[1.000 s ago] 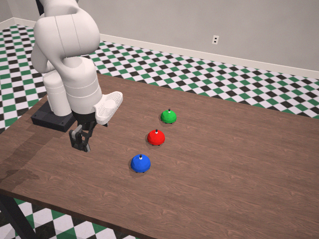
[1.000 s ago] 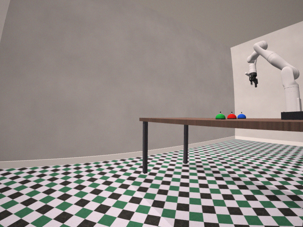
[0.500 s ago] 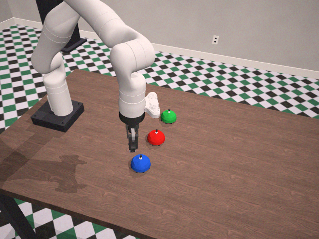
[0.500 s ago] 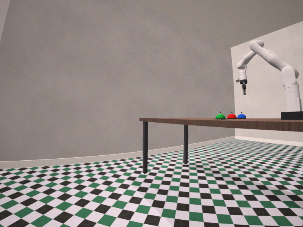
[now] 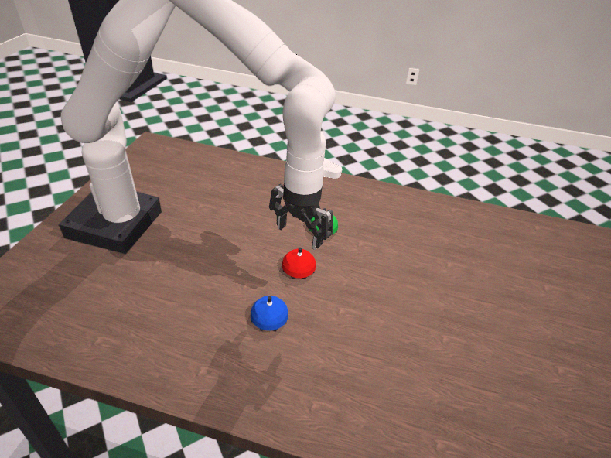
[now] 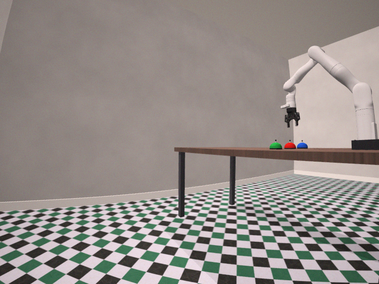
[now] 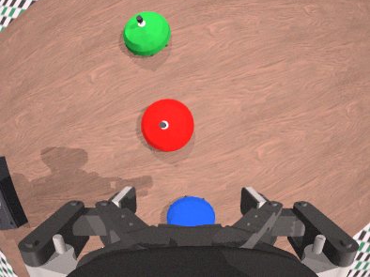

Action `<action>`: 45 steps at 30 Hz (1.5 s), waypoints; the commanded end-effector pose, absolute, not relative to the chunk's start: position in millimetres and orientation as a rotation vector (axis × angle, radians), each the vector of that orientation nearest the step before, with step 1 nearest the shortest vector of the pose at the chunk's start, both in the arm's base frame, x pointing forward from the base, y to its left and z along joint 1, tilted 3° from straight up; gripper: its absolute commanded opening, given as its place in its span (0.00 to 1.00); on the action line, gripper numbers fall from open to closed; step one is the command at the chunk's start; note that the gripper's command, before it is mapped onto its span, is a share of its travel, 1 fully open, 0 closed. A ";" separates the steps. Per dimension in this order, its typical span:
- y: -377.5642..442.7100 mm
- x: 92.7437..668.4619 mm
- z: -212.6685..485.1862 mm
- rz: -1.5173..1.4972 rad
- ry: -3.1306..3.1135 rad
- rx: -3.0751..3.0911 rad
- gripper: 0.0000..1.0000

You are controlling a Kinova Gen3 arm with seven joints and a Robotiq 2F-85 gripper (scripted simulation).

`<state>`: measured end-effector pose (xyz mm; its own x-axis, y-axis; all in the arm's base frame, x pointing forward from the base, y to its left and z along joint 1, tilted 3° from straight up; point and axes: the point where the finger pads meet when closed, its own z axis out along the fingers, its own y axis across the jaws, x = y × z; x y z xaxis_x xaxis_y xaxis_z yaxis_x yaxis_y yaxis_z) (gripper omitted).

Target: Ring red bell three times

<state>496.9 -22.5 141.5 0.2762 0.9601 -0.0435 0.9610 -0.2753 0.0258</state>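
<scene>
the red dome-shaped bell (image 5: 298,263) sits on the brown wooden table (image 5: 458,295), below the black two-finger gripper (image 5: 300,230), which hangs well above it with jaws spread wide and empty. a green dome bell (image 7: 146,33) and a blue dome bell (image 5: 268,312) flank it in a row.

You will see a brown wooden table (image 5: 433,300) on dark legs (image 6: 181,183), standing on a green, black and white checkered floor (image 5: 418,137). A white wall outlet (image 5: 412,76) sits above the pale baseboard (image 5: 458,114).
</scene>
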 end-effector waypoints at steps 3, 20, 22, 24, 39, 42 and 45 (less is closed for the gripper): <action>28.5 484.0 124.3 -0.026 2.062 2.301 1.00; 43.9 479.2 117.7 -0.020 2.137 2.224 0.00; 43.9 479.2 117.7 -0.020 2.137 2.224 0.00; 43.9 479.2 117.7 -0.020 2.137 2.224 0.00; 43.9 479.2 117.7 -0.020 2.137 2.224 0.00; 43.9 479.2 117.7 -0.020 2.137 2.224 0.00; 43.9 479.2 117.7 -0.020 2.137 2.224 0.00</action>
